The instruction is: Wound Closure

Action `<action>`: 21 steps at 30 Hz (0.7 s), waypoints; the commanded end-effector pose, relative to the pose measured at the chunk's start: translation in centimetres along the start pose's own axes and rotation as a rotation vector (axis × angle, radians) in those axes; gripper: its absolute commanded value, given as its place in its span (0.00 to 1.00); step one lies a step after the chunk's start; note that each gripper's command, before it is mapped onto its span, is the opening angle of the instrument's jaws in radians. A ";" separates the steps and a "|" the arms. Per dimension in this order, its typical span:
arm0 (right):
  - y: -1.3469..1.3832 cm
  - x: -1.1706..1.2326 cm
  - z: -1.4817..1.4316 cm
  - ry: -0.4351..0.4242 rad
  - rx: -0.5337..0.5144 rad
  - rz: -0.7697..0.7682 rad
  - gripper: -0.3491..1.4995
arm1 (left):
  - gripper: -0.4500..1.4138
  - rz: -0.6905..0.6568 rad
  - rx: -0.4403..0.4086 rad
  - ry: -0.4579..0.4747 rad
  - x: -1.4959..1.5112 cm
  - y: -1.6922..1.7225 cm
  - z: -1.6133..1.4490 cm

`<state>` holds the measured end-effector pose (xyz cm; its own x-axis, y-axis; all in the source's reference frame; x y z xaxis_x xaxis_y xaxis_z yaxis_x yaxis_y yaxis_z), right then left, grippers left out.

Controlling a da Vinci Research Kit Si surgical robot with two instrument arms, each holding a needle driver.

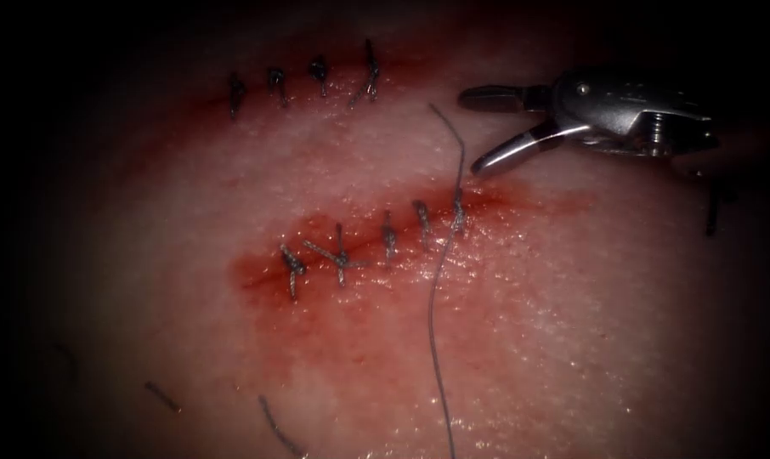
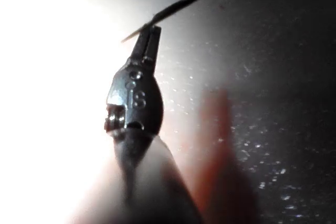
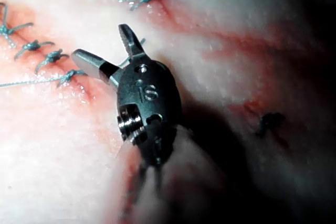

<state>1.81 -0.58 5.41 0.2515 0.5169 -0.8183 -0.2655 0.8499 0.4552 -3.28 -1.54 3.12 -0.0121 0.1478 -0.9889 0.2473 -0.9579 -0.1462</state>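
Tissue [image 1: 572,340]: pork belly with two cuts, both stitched. Lower cut [image 1: 376,242] carries five knotted stitches and is ringed by red fluid [image 1: 334,289]; upper cut [image 1: 304,85] carries four.

Thread [image 1: 436,297]: one long strand running from the rightmost stitch [image 1: 458,212] of the lower cut down across the tissue, with a shorter free end [image 1: 453,140] rising above that stitch. Cut ends of thread [image 1: 279,429] lie loose on the tissue, well below the lower cut.

Right end effector [image 1: 478,132]: enters from the right, jaws spread apart, holding nothing; lower jaw tip sits just beside the thread's free end, right of the lower cut's end. Right wrist view confirms it [image 3: 107,48] agape over the stitched row.

Left end effector [image 2: 149,30]: jaws closed on a piece of thread, though glare makes the exact spot uncertain. Thread is held clear of the tissue.
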 end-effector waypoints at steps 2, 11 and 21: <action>-0.09 -0.06 -0.03 0.003 -0.032 -0.020 0.88 | 0.00 0.033 0.031 -0.010 0.05 -0.18 0.03; -0.58 -0.20 0.03 0.109 -0.024 -0.067 0.65 | 0.00 0.140 0.143 0.042 0.22 -1.13 -0.08; -0.91 -0.22 0.24 0.180 0.028 -0.078 0.27 | 0.00 0.250 0.320 0.080 0.01 -1.92 -0.43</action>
<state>2.15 -1.38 5.21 0.0974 0.4219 -0.9014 -0.2259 0.8915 0.3928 -3.26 0.48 3.40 0.0830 -0.1001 -0.9915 -0.0974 -0.9910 0.0919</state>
